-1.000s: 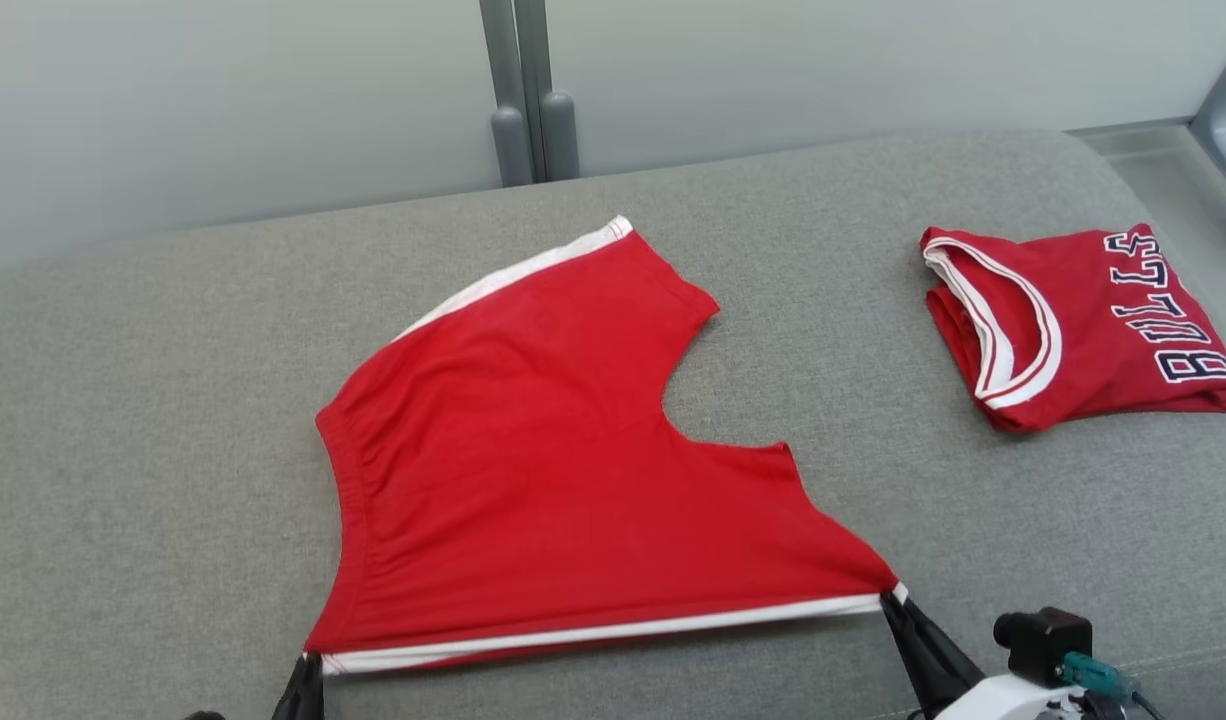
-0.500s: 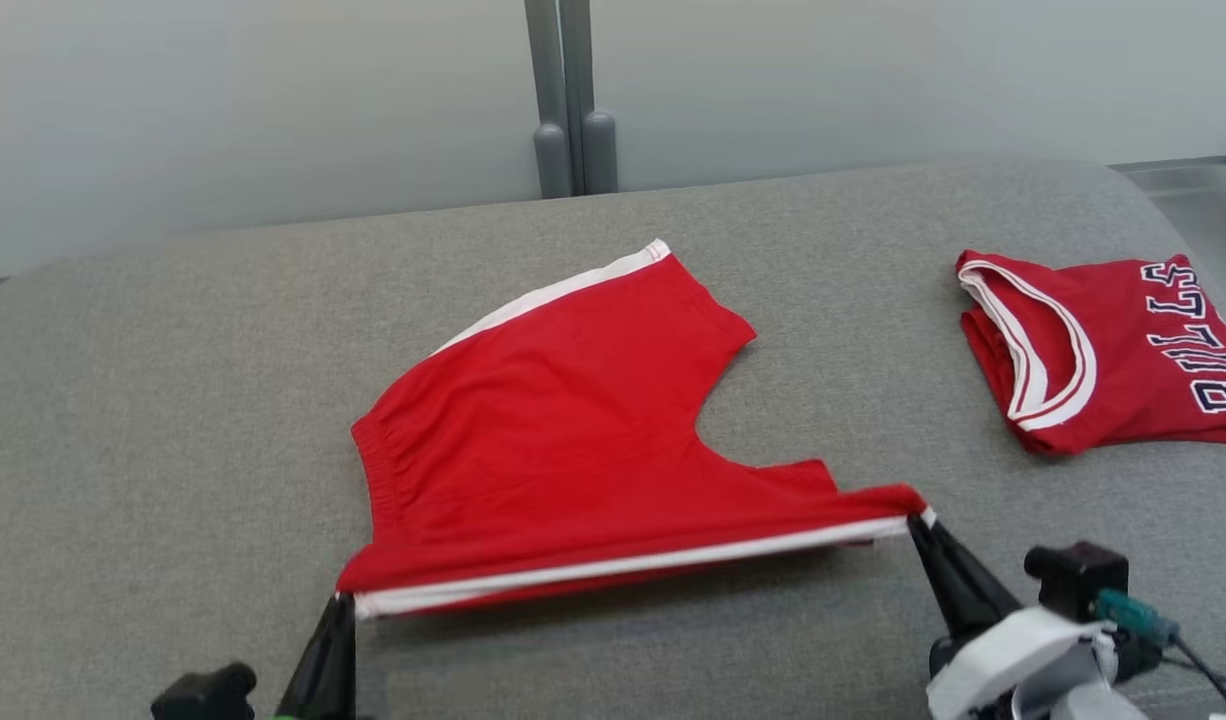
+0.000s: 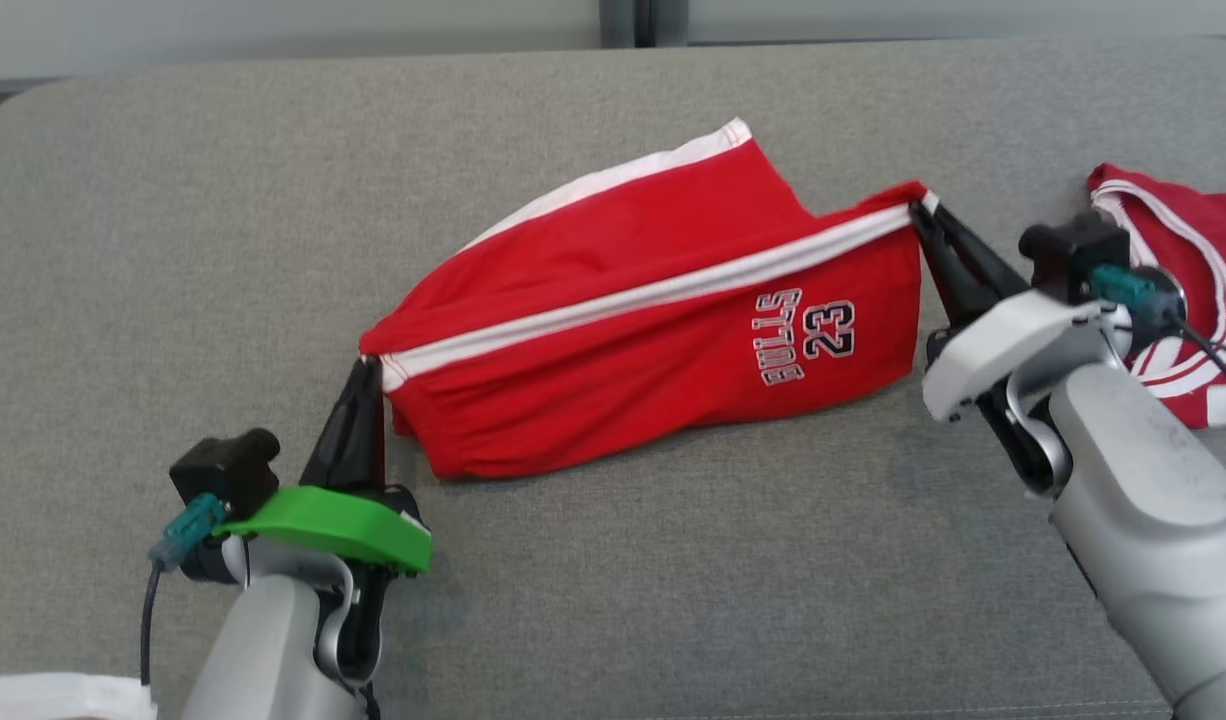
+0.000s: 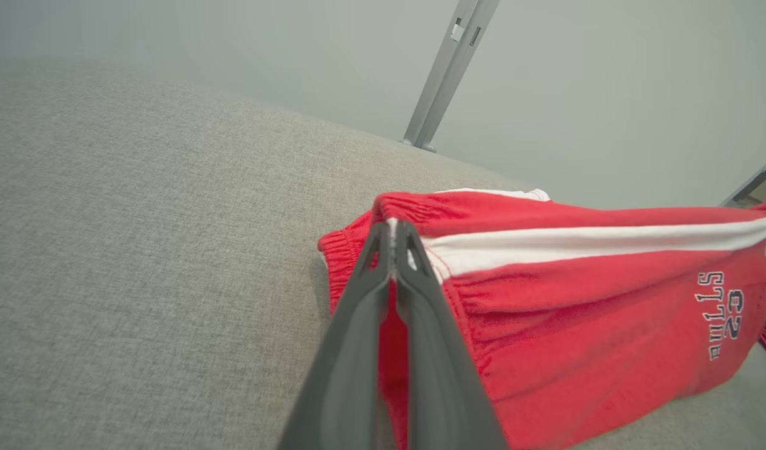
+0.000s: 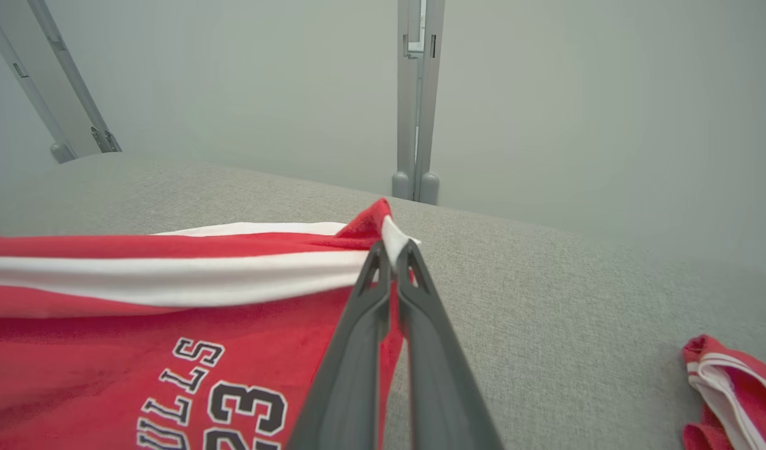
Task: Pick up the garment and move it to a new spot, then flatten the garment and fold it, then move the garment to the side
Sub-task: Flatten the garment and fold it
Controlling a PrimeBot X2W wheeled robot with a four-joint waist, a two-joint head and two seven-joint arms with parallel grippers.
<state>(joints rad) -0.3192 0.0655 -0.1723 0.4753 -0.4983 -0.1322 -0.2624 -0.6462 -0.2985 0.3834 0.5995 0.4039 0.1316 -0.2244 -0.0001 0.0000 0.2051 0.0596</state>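
The red shorts (image 3: pixel 653 330) sit in the middle of the head view, on the gray surface (image 3: pixel 673 560). One waist-to-hem edge, marked by a white stripe (image 3: pixel 663 290), is stretched taut and raised from lower left to upper right. The left gripper (image 3: pixel 370 365) is at the lower-left end of that edge. Its fingers (image 4: pixel 358 312) are clenched on the gathered waistband corner. The right gripper (image 3: pixel 920 207) is at the upper-right end, its fingers (image 5: pixel 364 325) pinched on the hem corner where the stripe ends. Below the stripe the cloth hangs in a loose panel whose lower fold rests on the surface, with the "BULLS 23" print (image 3: pixel 808 335) sideways. Behind it, the other leg lies flat toward the top centre. A folded red jersey (image 3: pixel 1208 250) lies at the right edge of the frame, apart from the shorts and partly behind the right arm.
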